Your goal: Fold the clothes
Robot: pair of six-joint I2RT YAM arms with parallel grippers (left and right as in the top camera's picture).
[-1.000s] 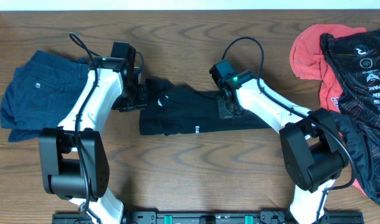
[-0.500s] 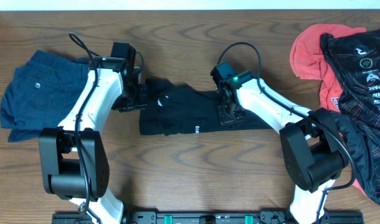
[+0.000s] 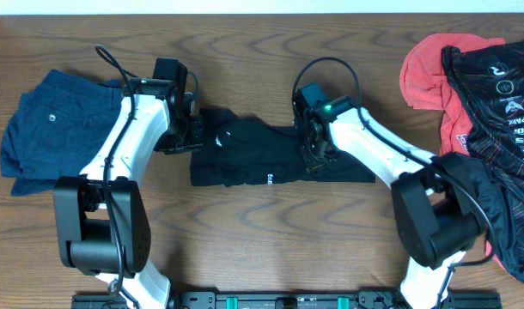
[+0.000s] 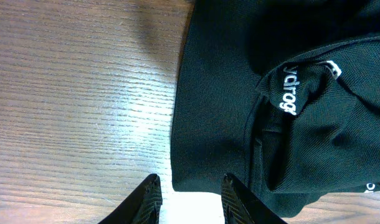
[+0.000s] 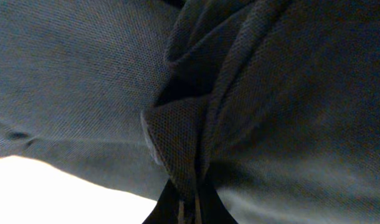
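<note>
The clothes, black trousers (image 3: pixel 253 154) with small white marks, lie bunched on the table between my two arms. My left gripper (image 3: pixel 196 136) sits at their left end. In the left wrist view its jaws (image 4: pixel 190 179) stand open with only bare table between them, and the trousers' corner (image 4: pixel 240 93) lies just ahead. My right gripper (image 3: pixel 315 154) presses down on the trousers' right half. In the right wrist view it (image 5: pixel 189 202) is shut on a raised fold of the black fabric (image 5: pixel 177 137).
Navy blue shorts (image 3: pixel 56 129) lie at the far left beside the left arm. A black printed jersey (image 3: pixel 494 94) lies on a red cloth (image 3: pixel 425 73) at the far right. Bare wooden table (image 3: pixel 271 232) lies in front of the trousers.
My right gripper has shifted slightly with the pinched fold, and the trousers' right part has spread a little. The left arm has not moved.
</note>
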